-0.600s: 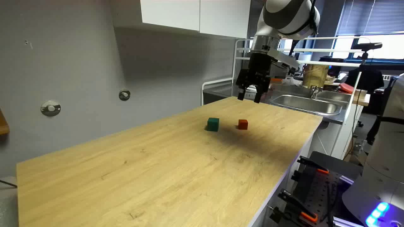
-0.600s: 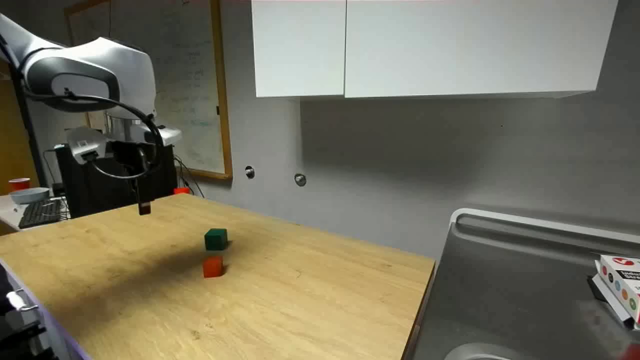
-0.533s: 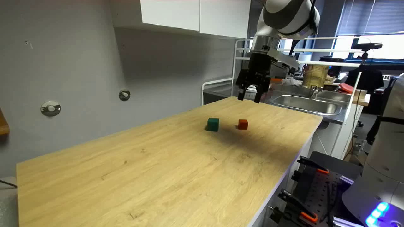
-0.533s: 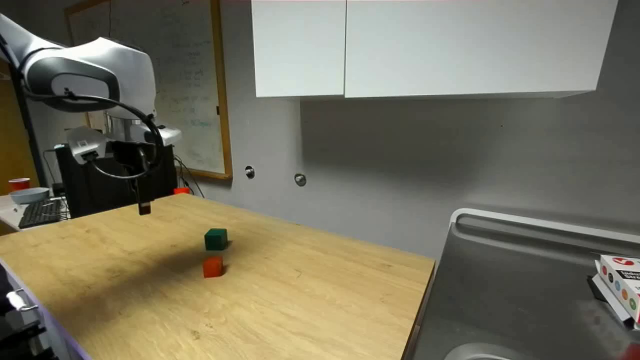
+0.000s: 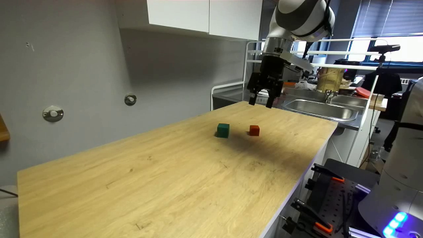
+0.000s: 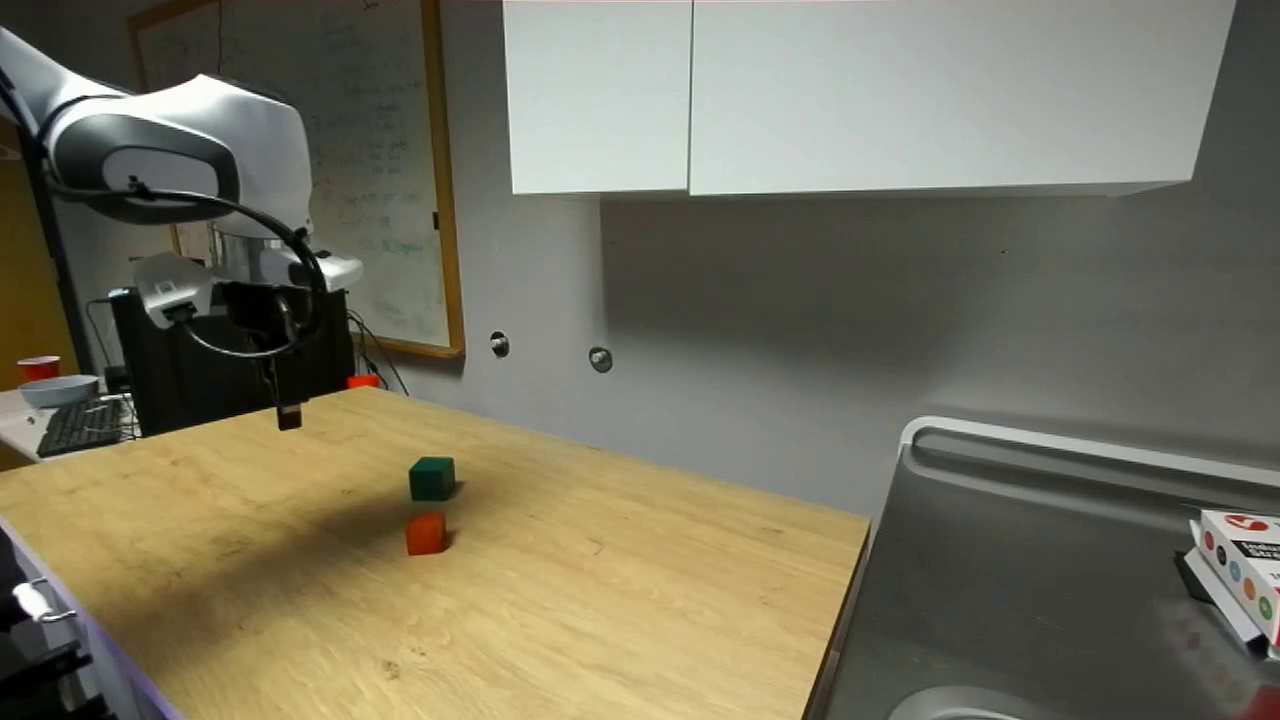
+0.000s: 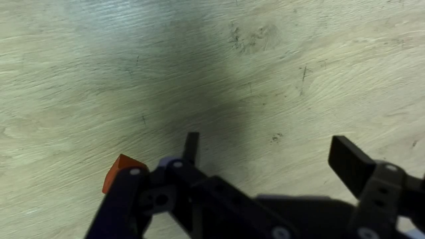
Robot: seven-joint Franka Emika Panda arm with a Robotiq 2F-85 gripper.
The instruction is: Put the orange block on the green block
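The black pincer point(image 7: 266, 142) is hanging spread, empty; toward nine o'clock in the wrist view, the reddish-orange cube point(image 7: 117, 172) is lying on the wooden desk point(image 7: 99, 86). I would be centring there before lowering, not nudging the dark green cube point(image 6: 432, 479).

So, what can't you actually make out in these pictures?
Orange block: in the wrist view, partly hidden behind the hand.
Green block: not seen in the wrist view; whether covered by the hand or out of frame, I can't tell.
Writing on the whiteboard: in an exterior view, too faint to read.
Box: in an exterior view, cut off by the right edge.
Red thing: in an exterior view, blurred and cut off at the lower right corner.
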